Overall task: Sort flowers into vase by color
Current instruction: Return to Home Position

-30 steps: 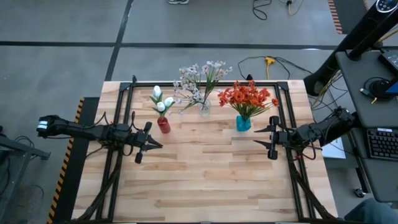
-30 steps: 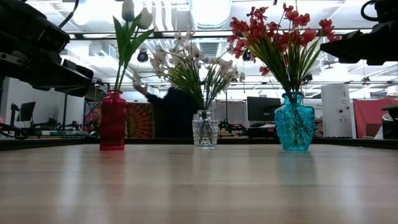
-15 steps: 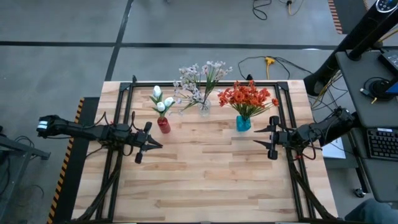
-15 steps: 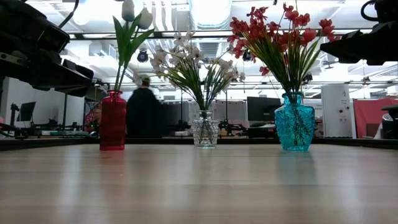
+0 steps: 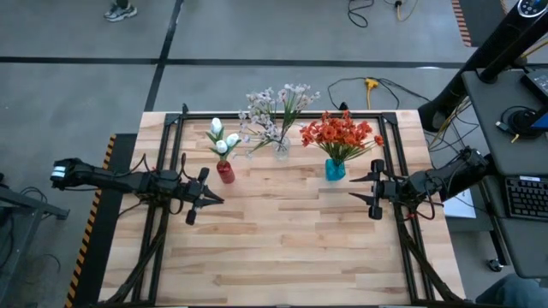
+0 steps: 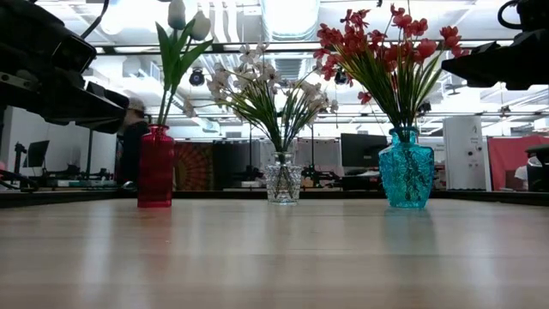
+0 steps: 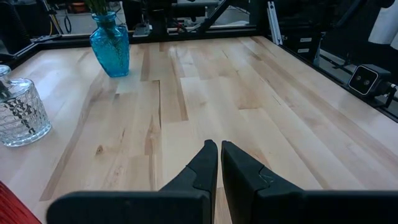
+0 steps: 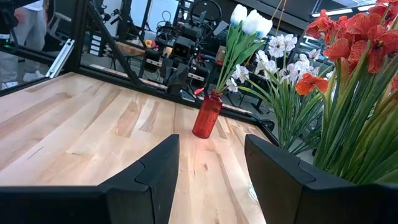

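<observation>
Three vases stand in a row near the table's far edge. The red vase (image 5: 225, 172) holds white tulip-like buds (image 5: 223, 137). The clear glass vase (image 5: 281, 151) holds a pale pink-white spray (image 5: 274, 107). The blue vase (image 5: 335, 168) holds orange-red blooms (image 5: 340, 133). My left gripper (image 5: 218, 198) is shut and hovers at the table's left side, nearer than the red vase. My right gripper (image 5: 353, 186) is open at the table's right side, beside the blue vase, with nothing between its fingers.
A black metal frame (image 5: 171, 128) borders the table's left, right and far sides. Bare wood (image 5: 282, 239) fills the table's middle and near part. A person (image 6: 133, 146) stands in the room beyond the table.
Both arms have kept still. A person in the room behind the table has walked from behind the glass vase to behind the red vase.
</observation>
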Robot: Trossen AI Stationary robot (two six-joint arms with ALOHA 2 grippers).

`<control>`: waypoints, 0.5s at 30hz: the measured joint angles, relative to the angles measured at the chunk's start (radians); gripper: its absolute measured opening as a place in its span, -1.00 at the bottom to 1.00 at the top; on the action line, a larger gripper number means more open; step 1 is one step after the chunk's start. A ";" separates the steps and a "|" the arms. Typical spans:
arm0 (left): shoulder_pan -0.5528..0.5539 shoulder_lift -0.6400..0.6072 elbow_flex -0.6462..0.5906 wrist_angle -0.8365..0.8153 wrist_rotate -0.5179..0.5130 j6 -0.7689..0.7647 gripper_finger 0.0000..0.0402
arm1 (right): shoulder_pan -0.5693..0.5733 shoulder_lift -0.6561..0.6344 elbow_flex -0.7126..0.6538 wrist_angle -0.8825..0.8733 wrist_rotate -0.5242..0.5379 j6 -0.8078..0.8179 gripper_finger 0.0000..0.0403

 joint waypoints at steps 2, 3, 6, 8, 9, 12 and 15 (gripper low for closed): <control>0.000 0.000 0.000 0.000 0.000 0.000 -0.97 | 0.000 0.000 0.000 0.000 0.000 0.000 -0.13; 0.000 0.000 0.000 0.000 0.000 0.000 -0.97 | 0.000 0.000 0.000 0.000 0.000 0.000 -0.13; 0.000 0.000 0.000 0.000 0.000 0.000 -0.97 | 0.000 0.000 0.000 0.000 0.000 0.000 -0.15; 0.000 0.000 0.000 0.000 0.000 0.000 -0.97 | 0.000 0.000 0.000 0.000 0.000 0.000 -0.16; 0.000 0.000 0.000 0.000 0.000 0.000 -0.97 | 0.000 0.000 0.000 0.000 0.000 0.000 -0.16; 0.000 0.000 0.000 0.000 0.000 0.000 -0.97 | 0.000 0.000 0.000 0.000 0.000 0.000 -0.17; 0.000 0.000 0.000 0.000 0.000 0.000 -0.97 | 0.000 0.000 0.000 0.000 0.000 0.000 -0.17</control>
